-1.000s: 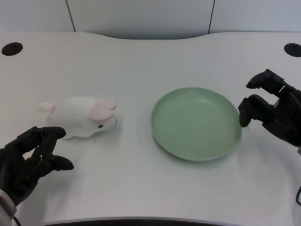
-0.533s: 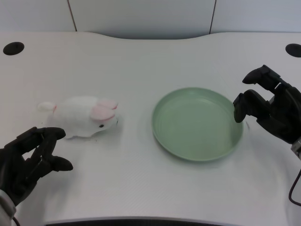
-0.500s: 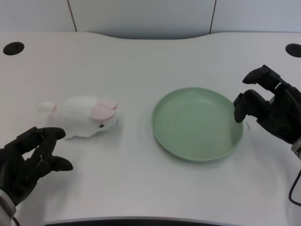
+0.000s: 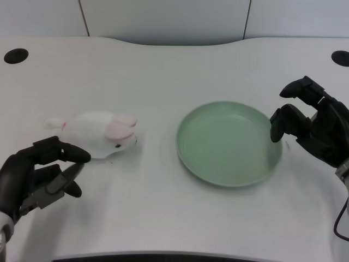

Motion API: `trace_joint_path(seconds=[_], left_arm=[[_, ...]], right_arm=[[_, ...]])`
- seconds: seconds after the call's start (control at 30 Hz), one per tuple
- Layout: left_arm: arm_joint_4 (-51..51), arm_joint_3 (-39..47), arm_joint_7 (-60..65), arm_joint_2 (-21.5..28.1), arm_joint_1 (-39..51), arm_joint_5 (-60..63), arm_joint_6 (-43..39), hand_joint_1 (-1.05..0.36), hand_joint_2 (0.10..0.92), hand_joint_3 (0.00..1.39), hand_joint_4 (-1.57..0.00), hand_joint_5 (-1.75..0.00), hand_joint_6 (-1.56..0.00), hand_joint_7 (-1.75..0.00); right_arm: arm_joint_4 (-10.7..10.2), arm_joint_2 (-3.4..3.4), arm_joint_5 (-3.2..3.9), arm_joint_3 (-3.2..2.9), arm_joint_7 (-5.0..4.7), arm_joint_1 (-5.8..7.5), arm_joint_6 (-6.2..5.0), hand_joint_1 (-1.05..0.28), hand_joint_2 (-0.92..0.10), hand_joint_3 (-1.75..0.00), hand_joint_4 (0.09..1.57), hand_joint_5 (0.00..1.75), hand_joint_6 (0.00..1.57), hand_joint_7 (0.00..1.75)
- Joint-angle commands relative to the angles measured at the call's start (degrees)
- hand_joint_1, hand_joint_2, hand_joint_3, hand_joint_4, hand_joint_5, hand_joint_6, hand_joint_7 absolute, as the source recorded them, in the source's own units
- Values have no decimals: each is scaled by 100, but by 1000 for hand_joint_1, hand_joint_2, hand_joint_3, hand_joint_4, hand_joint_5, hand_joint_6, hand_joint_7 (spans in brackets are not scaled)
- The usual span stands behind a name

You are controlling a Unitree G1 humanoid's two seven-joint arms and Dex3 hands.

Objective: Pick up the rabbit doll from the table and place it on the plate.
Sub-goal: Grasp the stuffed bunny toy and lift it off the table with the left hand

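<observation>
White rabbit doll lies just beyond the left hand, whose fingers hold nothing.

The left robot hand is cut by the left and bottom edges of the picture, so only a bit of its wrist shows. One fingertip of it covers a small part of the rabbit doll at the near side (whether it really touches the doll, I cannot tell). The underside of the doll is hidden against the desk. The far right rim of the plate is covered by the other robot hand. The dark hole far behind the plate is cut by the right edge.
</observation>
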Motion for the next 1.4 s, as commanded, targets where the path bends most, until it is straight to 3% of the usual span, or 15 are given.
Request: trace_joint_path(seconds=[0.03, 0.1, 0.23, 0.33, 0.37, 0.47, 0.53, 0.63, 0.73, 0.83, 0.87, 1.0, 1.27, 1.33, 1.4], left_arm=[[-18, -321, 265, 679, -192, 1127, -808, -599, 919, 132, -664, -1318, -494, -1062], [-216, -524, 656, 1099, -336, 2162, -1180, -673, 913, 41, -460, -1356, -321, -1154], [-539, -719, 837, 1473, -524, 3093, -1222, -759, 908, 5, -196, -1320, -143, -1194], [-889, -868, 653, 1663, -794, 3571, -964, -824, 882, 1, -38, -1249, -28, -1151], [-935, -945, 547, 1706, -930, 3687, -871, -832, 878, 0, -19, -1239, -14, -1144], [-850, -1176, 346, 1790, -1249, 3953, -729, -941, 886, 3, -1, -855, -1, -846], [-742, -1292, 359, 1827, -1368, 4097, -712, -975, 890, 3, 1, -721, 1, -740], [-283, -1609, 286, 1838, -1782, 4348, -704, -1023, 894, 3, 1, -513, 1, -536], [98, -1822, 254, 1805, -2077, 4455, -679, -1040, 897, 2, 1, -387, 1, -398], [192, -1891, 279, 1819, -2148, 4449, -673, -1042, 898, 1, 1, -362, 1, -368], [484, -2039, 115, 1736, -2382, 4518, -545, -1042, 898, 1, 1, -360, 1, -365], [1675, -2544, -115, 1495, -3112, 4728, -333, -1046, 889, 2, 1, -208, 1, -267], [4179, -3341, 498, 1058, -4260, 5084, -442, -1025, 859, 2, 1, -355, 1, -370], [4668, -3505, 660, 906, -4492, 5128, -448, -1014, 854, 1, 1, -360, 1, -388], [5164, -3666, 811, 726, -4720, 5170, -446, -991, 850, 0, 1, -344, 1, -386]], right_arm=[[-96, -2, -72, 40, -101, 136, -212, -375, -613, -709, 766, 1746, 583, 1563], [-103, -2, -108, 52, -185, 175, -353, -389, -604, -724, 785, 1746, 592, 1574], [-330, -19, -105, 96, -274, 278, -270, -379, -588, -779, 799, 1746, 581, 1599], [-683, -58, -103, 163, -380, 454, -135, -380, -572, -790, 804, 1746, 582, 1604], [-814, -73, -77, 176, -351, 526, -96, -381, -569, -793, 805, 1746, 582, 1604], [-1042, -100, -51, 196, -370, 663, 38, -395, -551, -800, 762, 1746, 568, 1611], [-1117, -107, -38, 200, -369, 697, 135, -391, -549, -803, 748, 1746, 558, 1615], [-1209, -123, -89, 226, -428, 727, 136, -395, -548, -807, 758, 1746, 554, 1623], [-1224, -136, -79, 237, -440, 723, 166, -391, -546, -816, 773, 1746, 549, 1639], [-1229, -140, -72, 244, -443, 725, 174, -387, -544, -823, 776, 1746, 544, 1648], [-1249, -148, -94, 256, -488, 719, 185, -387, -544, -824, 777, 1746, 543, 1650], [-1306, -167, -65, 282, -448, 710, 222, -389, -540, -842, 774, 1746, 531, 1655], [-1145, -150, -57, 270, -443, 671, 124, -396, -531, -847, 792, 1746, 532, 1656], [-1145, -142, -24, 255, -429, 669, 158, -390, -531, -852, 793, 1746, 541, 1658], [-1229, -136, -57, 281, -504, 706, 178, -391, -530, -859, 778, 1746, 539, 1648]])
